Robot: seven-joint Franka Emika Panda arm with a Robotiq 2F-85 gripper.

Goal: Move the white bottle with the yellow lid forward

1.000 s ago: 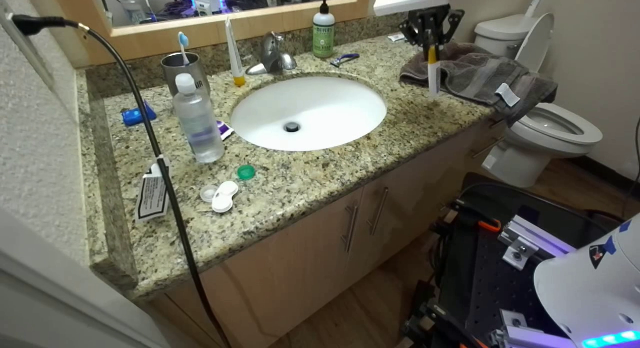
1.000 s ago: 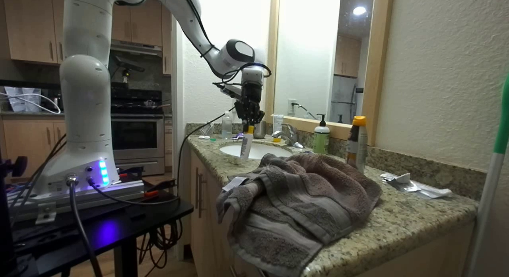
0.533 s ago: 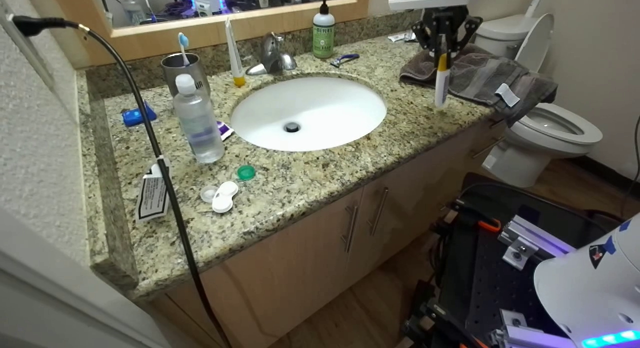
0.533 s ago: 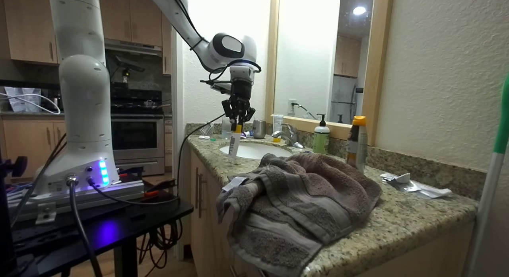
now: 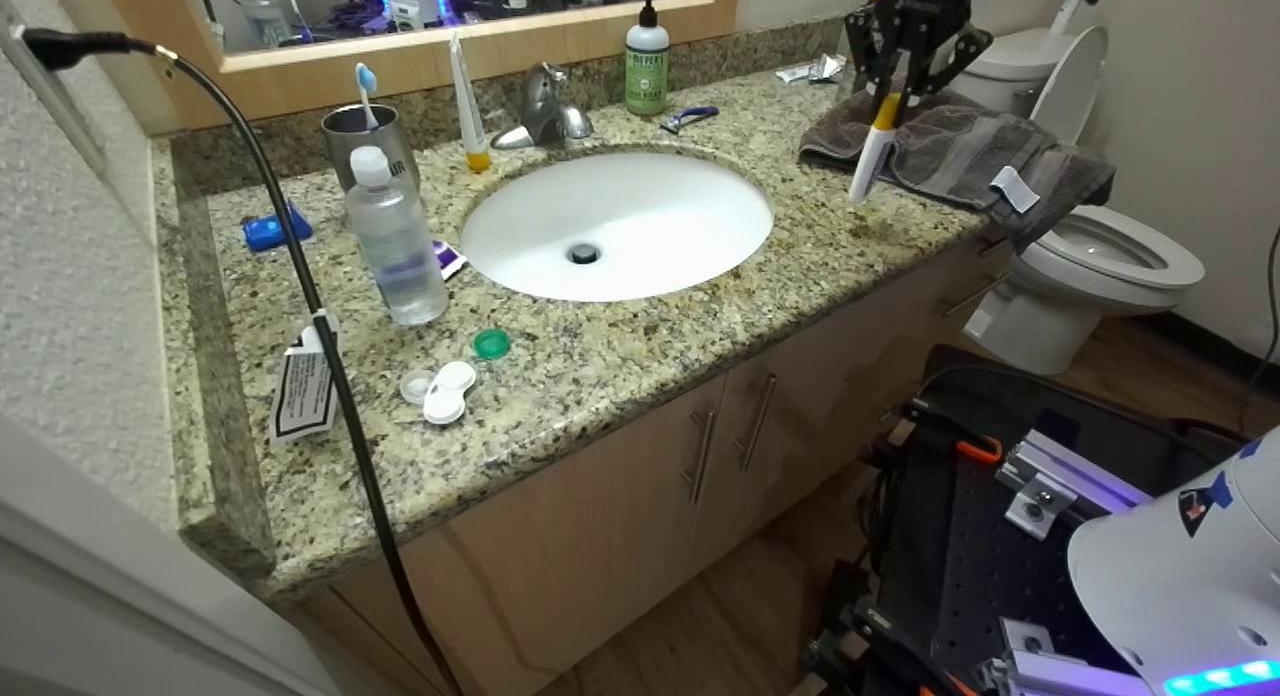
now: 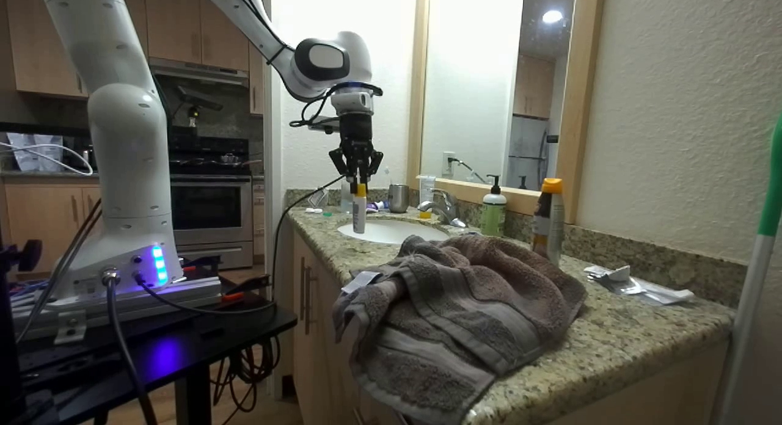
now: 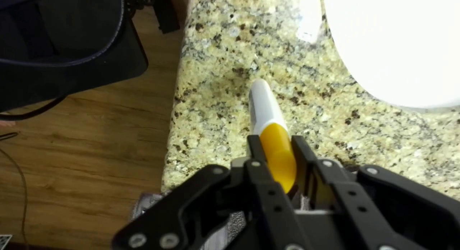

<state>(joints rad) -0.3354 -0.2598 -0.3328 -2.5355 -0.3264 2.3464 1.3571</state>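
- The pincer point(image 7: 277, 142) grips the white bottle point(image 7: 266, 107) by its yellow lid point(image 7: 281, 165), apparently above the tabletop point(image 7: 212, 131).
- If released with its base point(image 5: 860, 188) pointing towards 7 o'clock, as in an exterior view, it could topple.

Sink point(image 5: 650, 226) in counter point(image 5: 610, 361), faucet point(image 5: 545, 111) behind, towel point(image 5: 955, 156) right in an exterior view, bottle point(image 7: 267, 108) in end effector point(image 7: 277, 144) over counter

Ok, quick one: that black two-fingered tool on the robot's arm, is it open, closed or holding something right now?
Black two-fingered tool: closed, holding the slim white plastic bottle by its yellow cap.
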